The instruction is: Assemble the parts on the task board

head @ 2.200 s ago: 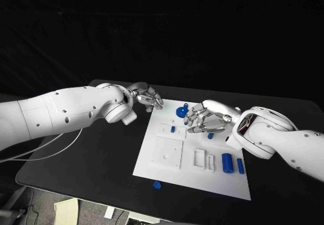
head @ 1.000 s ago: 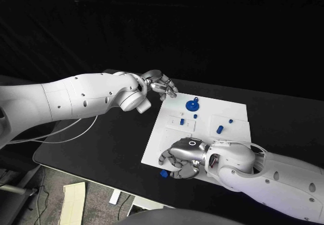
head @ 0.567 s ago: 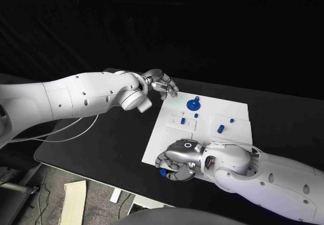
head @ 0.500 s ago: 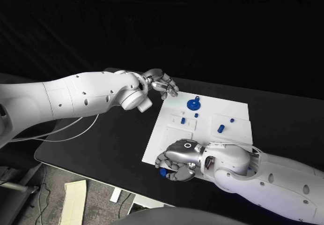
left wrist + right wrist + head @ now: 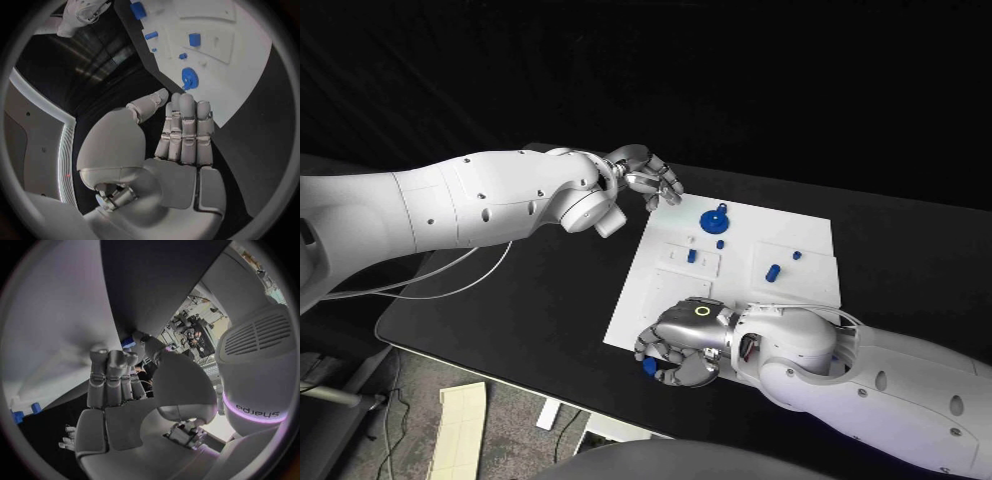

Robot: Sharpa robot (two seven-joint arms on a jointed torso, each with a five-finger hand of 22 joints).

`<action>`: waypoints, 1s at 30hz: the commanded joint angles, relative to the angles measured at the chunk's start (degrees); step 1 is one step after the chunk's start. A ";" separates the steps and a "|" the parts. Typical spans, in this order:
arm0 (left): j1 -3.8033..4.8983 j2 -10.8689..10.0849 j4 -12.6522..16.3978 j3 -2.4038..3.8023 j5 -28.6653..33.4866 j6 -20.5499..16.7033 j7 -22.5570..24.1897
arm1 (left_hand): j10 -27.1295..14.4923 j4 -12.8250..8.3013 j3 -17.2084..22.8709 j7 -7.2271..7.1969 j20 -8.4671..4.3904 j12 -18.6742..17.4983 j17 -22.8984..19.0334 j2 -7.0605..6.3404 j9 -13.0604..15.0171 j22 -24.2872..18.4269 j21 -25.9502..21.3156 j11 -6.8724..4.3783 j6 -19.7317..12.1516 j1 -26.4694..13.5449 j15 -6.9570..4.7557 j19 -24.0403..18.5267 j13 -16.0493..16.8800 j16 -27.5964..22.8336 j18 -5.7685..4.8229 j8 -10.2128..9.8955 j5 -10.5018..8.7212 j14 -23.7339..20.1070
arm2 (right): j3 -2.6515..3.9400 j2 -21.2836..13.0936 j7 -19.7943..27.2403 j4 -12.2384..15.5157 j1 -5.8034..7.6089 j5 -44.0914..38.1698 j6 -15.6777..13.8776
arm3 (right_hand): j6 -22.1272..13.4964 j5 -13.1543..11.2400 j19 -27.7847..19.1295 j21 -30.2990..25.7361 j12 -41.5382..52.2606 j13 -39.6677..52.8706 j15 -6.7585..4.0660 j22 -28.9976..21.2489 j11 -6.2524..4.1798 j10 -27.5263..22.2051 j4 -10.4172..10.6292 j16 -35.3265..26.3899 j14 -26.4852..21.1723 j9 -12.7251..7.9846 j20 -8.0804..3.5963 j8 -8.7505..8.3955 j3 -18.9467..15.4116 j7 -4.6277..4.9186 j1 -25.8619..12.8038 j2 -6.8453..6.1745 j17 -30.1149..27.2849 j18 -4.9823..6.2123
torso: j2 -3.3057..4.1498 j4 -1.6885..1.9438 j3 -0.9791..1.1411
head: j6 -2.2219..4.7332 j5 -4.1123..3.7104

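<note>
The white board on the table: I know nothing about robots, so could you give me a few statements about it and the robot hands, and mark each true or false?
1. The right robot hand is at the near edge of the task board, by a small blue part. True.
2. The left robot hand holds a blue part. False: it holds nothing, fingers apart.
3. A round blue part sits near the board's far edge. True.
4. The left robot hand rests on the board's middle. False: it is beyond the far corner.

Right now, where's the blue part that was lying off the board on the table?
In the head view the loose blue part lies on the black table just off the task board's near left corner, under the right hand's curled fingers.
</note>
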 commanded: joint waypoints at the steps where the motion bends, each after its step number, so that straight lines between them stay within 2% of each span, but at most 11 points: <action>1: -0.07 0.09 0.13 0.04 0.40 0.66 0.10 | 0.32 0.17 -0.22 -0.02 -2.59 -0.35 0.07 0.43 -0.10 0.07 -0.26 -0.09 -0.34 0.04 -0.15 0.38 0.07 -0.28 1.11 0.41 -0.02 0.34 | -0.16 -0.14 -0.48 -0.44 -0.14 -1.51 2.35 | 3.80 -0.28 -0.28 0.31 0.23 0.11 0.15 1.17 -0.56 -1.99 -0.04 0.25 -0.22 0.14 -0.04 0.36 0.48 0.71 -0.33 0.45 -0.10 1.74 | 0.03 -0.04 0.01 | 0.01 0.02; 6: -0.07 0.07 0.11 0.04 0.40 0.73 -0.05 | 0.34 0.25 -0.25 0.00 -2.59 -0.51 0.13 0.48 -0.21 0.09 -0.28 -0.07 -0.42 -0.04 -0.14 0.39 0.11 -0.33 1.10 0.47 -0.02 0.36 | -0.17 -0.19 -0.58 -0.51 -0.14 -1.80 2.42 | 5.66 -1.17 -0.43 0.54 0.32 0.22 0.38 1.16 -0.35 -2.08 -0.05 0.48 -0.35 0.50 -0.02 1.17 0.95 0.90 -0.33 0.82 -0.21 1.74 | 0.03 -0.05 0.00 | 0.02 -0.03; 8: -0.07 0.05 0.09 0.04 0.40 0.78 -0.12 | 0.35 0.29 -0.25 0.01 -2.59 -0.56 0.15 0.50 -0.25 0.09 -0.29 -0.07 -0.45 -0.07 -0.14 0.40 0.13 -0.35 1.10 0.50 -0.02 0.36 | -0.17 -0.18 -0.48 -0.51 -0.14 -1.80 2.43 | 6.66 -3.07 -0.55 0.62 0.30 0.24 0.18 1.12 -0.58 -2.17 0.00 0.57 -0.48 0.72 0.02 1.54 1.95 0.64 -0.05 1.22 -0.34 1.74 | 0.04 -0.04 0.00 | 0.03 -0.03; 12: -0.07 0.06 0.04 0.04 0.40 0.81 -0.34 | 0.37 0.36 -0.25 0.02 -2.59 -0.68 0.20 0.58 -0.35 0.10 -0.31 -0.06 -0.51 -0.10 -0.13 0.41 0.17 -0.40 1.10 0.56 -0.02 0.37 | -0.17 -0.10 -0.41 -0.51 -0.14 -1.56 2.29 | 6.30 -6.39 -0.67 0.79 0.27 0.27 0.23 1.06 -0.51 -2.27 0.02 0.78 -0.69 0.60 0.10 0.92 4.49 0.74 0.05 1.48 -0.64 1.74 | 0.05 -0.01 0.01 | 0.03 0.00; 17: -0.07 0.13 0.00 0.04 0.40 1.09 -0.55 | 0.42 0.43 -0.26 0.04 -2.59 -0.81 0.25 0.62 -0.45 0.12 -0.34 -0.05 -0.58 -0.14 -0.12 0.42 0.22 -0.44 1.10 0.63 -0.03 0.38 | -0.17 0.28 -0.40 -0.68 -0.14 -1.55 1.26 | 6.17 -7.24 -0.64 1.02 0.34 0.32 0.38 1.09 -0.35 -2.28 -0.01 0.98 -0.72 0.53 0.13 0.65 5.00 0.89 -0.79 1.02 -0.79 1.74 | 0.08 -0.03 -0.01 | 0.23 0.11; 21: -0.07 0.19 -0.01 0.04 0.40 1.11 -0.63 | 0.42 0.51 -0.28 0.06 -2.58 -0.94 0.31 0.63 -0.55 0.13 -0.36 -0.03 -0.65 -0.21 -0.11 0.42 0.27 -0.49 1.09 0.69 -0.03 0.37 | -0.17 0.60 -0.77 -0.72 -0.13 -1.51 0.42 | 6.40 -8.16 -0.58 1.37 0.44 0.39 0.33 1.14 -0.40 -2.30 -0.06 1.19 -0.76 0.68 0.02 0.72 2.75 0.81 -3.01 0.31 -0.88 1.74 | 0.08 -0.06 -0.02 | 0.28 0.15; 30: -0.06 0.20 0.02 0.04 0.40 1.12 -0.76 | 0.43 0.59 -0.29 0.08 -2.58 -1.09 0.36 0.65 -0.67 0.14 -0.40 -0.01 -0.73 -0.25 -0.10 0.41 0.32 -0.55 1.09 0.76 -0.03 0.37 | -0.16 1.29 -2.53 -1.31 -0.13 -1.44 -1.09 | 6.22 -9.66 -0.65 1.36 0.39 0.31 0.20 0.84 -0.52 -2.27 -0.02 1.41 -0.82 0.84 -0.39 0.45 -3.50 0.72 -6.74 0.54 -1.35 1.74 | 0.09 -0.03 -0.03 | 0.42 0.19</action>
